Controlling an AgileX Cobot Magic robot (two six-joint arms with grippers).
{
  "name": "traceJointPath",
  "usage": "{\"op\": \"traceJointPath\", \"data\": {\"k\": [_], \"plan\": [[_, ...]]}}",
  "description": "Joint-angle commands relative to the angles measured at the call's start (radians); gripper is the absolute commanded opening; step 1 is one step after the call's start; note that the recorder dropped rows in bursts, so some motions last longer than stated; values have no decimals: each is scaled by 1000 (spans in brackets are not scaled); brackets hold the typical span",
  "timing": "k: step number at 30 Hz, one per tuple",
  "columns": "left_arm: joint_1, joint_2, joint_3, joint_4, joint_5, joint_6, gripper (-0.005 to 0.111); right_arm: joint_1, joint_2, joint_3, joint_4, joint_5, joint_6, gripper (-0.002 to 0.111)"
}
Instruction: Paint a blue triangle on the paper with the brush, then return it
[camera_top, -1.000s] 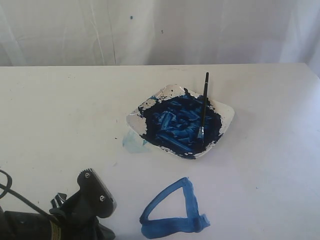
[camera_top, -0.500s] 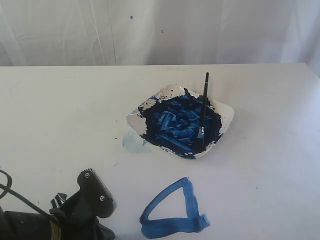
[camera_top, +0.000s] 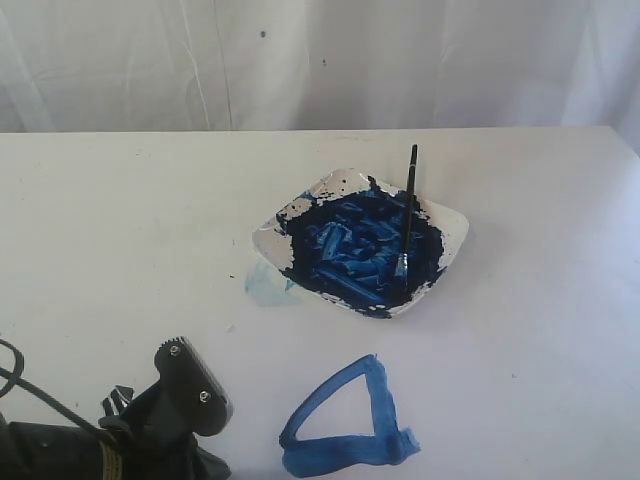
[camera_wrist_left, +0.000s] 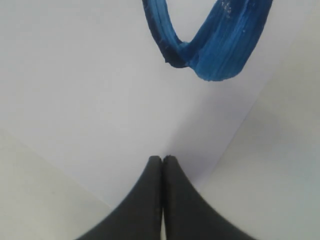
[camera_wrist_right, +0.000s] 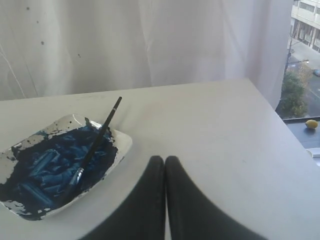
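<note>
no readable text, labels or numbers anywhere

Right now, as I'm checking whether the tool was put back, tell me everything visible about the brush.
The brush is thin, with a long black handle, small silver ferrule and blue-stained tip. It lies tilted in the white paint dish, tip in the dark-blue paint, handle resting on the rim and sticking out past it. No gripper touches it.
</note>
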Motion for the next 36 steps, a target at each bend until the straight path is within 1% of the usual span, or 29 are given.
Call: {"op": "traceJointPath", "data": {"k": [1, 8, 13, 18, 26, 32, 36], "plan": [[3, 5, 7, -7, 31, -1, 0, -20, -43, 75, -13, -51, -30, 0], [3, 5, 7, -7, 31, -1, 0, -103, -83, 186, -13, -59, -30, 0], [3, 5, 7, -7, 31, -1, 0, -111, -140, 233, -20, -54, -28, 0], [3, 5, 7, -7, 31, -1, 0, -111, -148, 244, -25, -5, -28, 0], [3, 5, 7, -7, 31, -1, 0, -113, -152, 256, -62, -9, -26, 0], [3, 5, 7, -7, 31, -1, 0, -173, -152, 256, -60, -9, -18, 0], [3, 5, 7, -7, 31, -1, 0, -195, -152, 261, -58, -11, -18, 0]]}}
